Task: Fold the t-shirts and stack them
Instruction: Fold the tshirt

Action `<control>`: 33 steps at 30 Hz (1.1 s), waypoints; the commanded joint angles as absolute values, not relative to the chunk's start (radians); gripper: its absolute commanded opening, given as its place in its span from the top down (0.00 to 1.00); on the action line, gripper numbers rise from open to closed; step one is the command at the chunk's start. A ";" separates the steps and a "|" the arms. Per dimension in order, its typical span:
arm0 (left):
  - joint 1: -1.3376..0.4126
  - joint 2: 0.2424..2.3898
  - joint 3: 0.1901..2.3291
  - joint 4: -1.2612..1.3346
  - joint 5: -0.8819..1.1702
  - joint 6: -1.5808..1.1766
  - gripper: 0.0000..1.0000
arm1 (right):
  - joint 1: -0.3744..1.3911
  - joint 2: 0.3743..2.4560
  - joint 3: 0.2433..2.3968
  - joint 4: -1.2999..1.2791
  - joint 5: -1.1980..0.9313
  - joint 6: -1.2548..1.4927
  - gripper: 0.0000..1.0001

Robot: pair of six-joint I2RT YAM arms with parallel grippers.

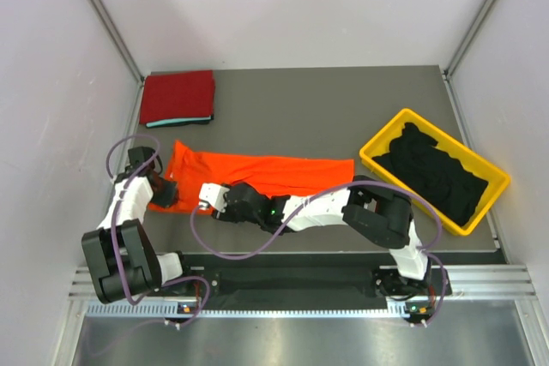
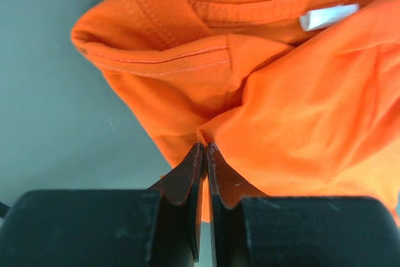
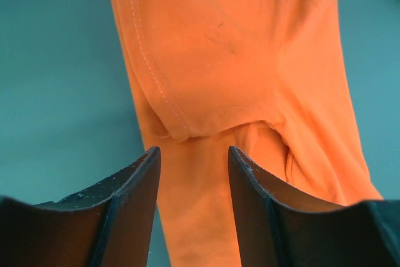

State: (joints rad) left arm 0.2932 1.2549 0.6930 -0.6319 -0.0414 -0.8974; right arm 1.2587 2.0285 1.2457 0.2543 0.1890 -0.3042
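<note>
Nearest, left gripper (image 2: 204,147): jaws all but together, a thin slit between them, tips at a raised fold of the orange t-shirt (image 1: 274,173) near its collar; whether the cloth is pinched cannot be told. Right gripper (image 3: 194,154): jaws apart, above the same shirt, which lies as a long strip across the table's (image 1: 283,117) front. Farther back: black t-shirts (image 1: 433,173) in a yellow bin (image 1: 455,143) at right; folded dark red t-shirt (image 1: 177,94) atop a teal t-shirt (image 1: 180,122), rear left.

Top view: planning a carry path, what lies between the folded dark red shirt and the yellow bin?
Only bare table, shown in the top view; the orange shirt lies toward the near edge, off that line.
</note>
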 commanded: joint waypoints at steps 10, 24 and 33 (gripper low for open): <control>0.291 1.272 0.741 -0.523 -0.017 -0.974 0.89 | 1.267 2.017 1.275 0.331 0.203 -0.327 0.52; 0.291 1.416 0.847 -0.491 -0.011 -0.985 0.90 | 1.273 2.051 1.319 0.310 0.175 -0.394 0.48; 0.291 1.459 0.865 -0.472 -0.006 -0.988 0.90 | 1.298 2.117 1.381 0.296 0.187 -0.485 0.39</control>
